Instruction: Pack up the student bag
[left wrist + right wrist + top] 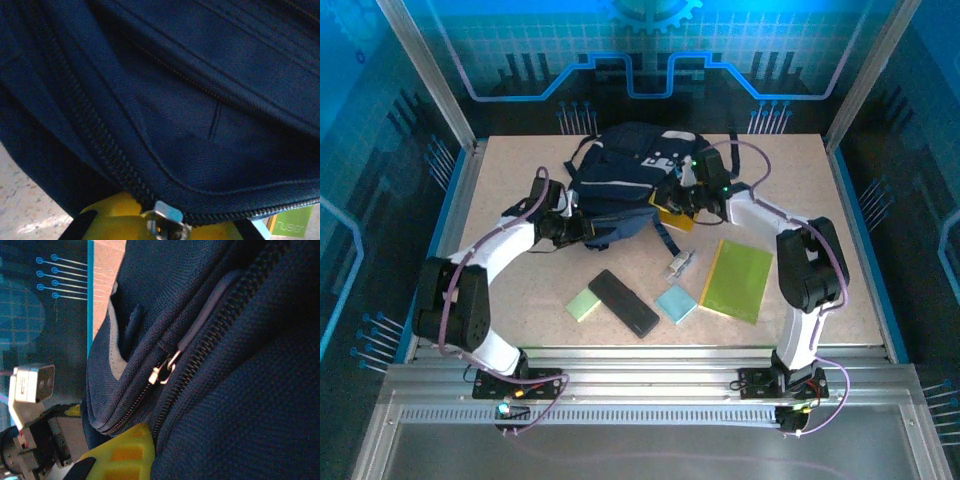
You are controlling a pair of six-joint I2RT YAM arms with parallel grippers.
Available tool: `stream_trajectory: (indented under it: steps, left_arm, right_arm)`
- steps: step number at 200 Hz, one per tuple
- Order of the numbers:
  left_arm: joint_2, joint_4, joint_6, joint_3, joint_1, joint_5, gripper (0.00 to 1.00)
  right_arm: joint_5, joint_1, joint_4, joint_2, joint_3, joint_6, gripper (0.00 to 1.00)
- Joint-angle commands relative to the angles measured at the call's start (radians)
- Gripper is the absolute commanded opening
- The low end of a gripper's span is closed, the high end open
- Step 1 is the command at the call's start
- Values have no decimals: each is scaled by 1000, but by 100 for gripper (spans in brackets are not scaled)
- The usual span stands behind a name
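The bag (620,170) is seen lying at the far middle of the table, with both arms brought against it. The left gripper (572,228) is set at the bag's near left edge; it is closed, and a metal zip pull (167,217) appears to be pinched at its fingertips. The right gripper (685,195) is pressed to the bag's right side and is closed as well. One yellow finger (125,447) is seen against the fabric, but whether cloth is caught cannot be told. A second pull (162,372) hangs free, apart from that finger.

The packing is judged to be at an early stage. On the near side of the bag, a black case (623,302), a green pad (584,303), a blue pad (676,303), a small clear item (680,263) and a green folder (735,278) are left unpacked. A yellow item (675,215) lies just beside the bag's right edge. How far the zip is opened cannot be made out.
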Motion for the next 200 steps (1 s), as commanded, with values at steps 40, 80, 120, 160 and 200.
stream_trajectory:
  steps: [40, 80, 120, 160, 200]
  left_arm:
    - [-137, -47, -131, -26, -155, -88, 0]
    - [-10, 37, -159, 58, -228, -31, 0]
    - [139, 116, -172, 180, -266, 8, 0]
    - [193, 124, -172, 254, -299, 22, 0]
    - [190, 107, -182, 240, -336, 26, 0]
  right_arm:
    - [133, -78, -207, 223, 397, -146, 4]
    - [139, -90, -271, 256, 455, -105, 71]
    - [186, -99, -283, 58, 219, -111, 85]
    - [123, -98, -139, -126, -105, 31, 88]
    - [42, -32, 216, -116, -300, 359, 88]
